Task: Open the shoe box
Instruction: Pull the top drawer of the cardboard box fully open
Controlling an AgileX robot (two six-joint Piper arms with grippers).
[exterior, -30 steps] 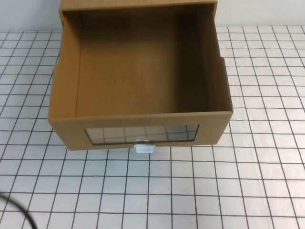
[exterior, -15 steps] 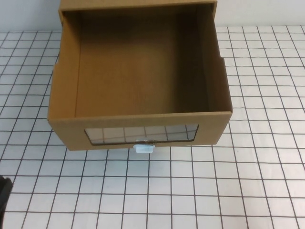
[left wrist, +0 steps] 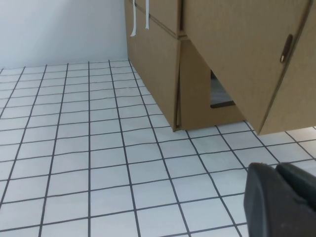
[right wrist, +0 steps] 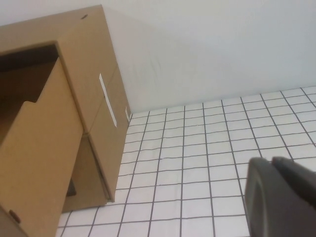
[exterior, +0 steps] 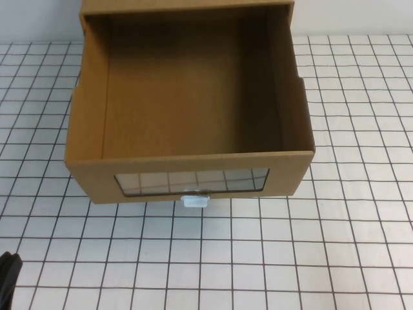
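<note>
The shoe box point(exterior: 193, 84) stands at the far middle of the white gridded surface point(exterior: 348, 245). It is a brown cardboard sleeve with a drawer-style tray point(exterior: 187, 161), and the tray stands well out toward the robot, so its bare, empty inside shows from above. The tray's front wall carries a clear window point(exterior: 191, 181), and below that a small white pull tab point(exterior: 195, 201) hangs at the lower edge with nothing touching it. Judged from how things lie, the opening is done or very nearly so. At most a short further draw on the tray could remain, and otherwise only parking the arms. The left gripper point(exterior: 8, 274) shows as a dark shape at the near left corner of the high view, low over the surface and well apart from the box. Its wrist view looks along the box's left flank, with the jaws pressed together on nothing. The right gripper point(right wrist: 272, 165) is outside the high view. Its own camera faces the box's right side from well away, and its jaws are likewise closed and empty.
</note>
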